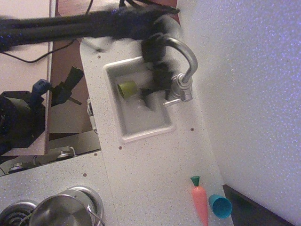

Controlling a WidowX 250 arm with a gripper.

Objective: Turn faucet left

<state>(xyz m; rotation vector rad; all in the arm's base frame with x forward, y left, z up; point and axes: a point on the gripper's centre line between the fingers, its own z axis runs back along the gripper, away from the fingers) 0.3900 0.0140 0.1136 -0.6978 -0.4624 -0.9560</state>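
The silver faucet stands at the right rim of the small grey sink. Its gooseneck spout curves up and left over the sink's top right corner; its side lever points left toward the basin. My black arm reaches in from the upper left, blurred by motion. My gripper hangs over the sink's right side, just left of the faucet base and under the spout. I cannot tell how its jaws stand or whether it touches the faucet. A green cup lies in the sink.
An orange toy carrot and a teal cup lie on the counter at the lower right. A steel pot sits on the stove at the lower left. A white wall runs along the right side.
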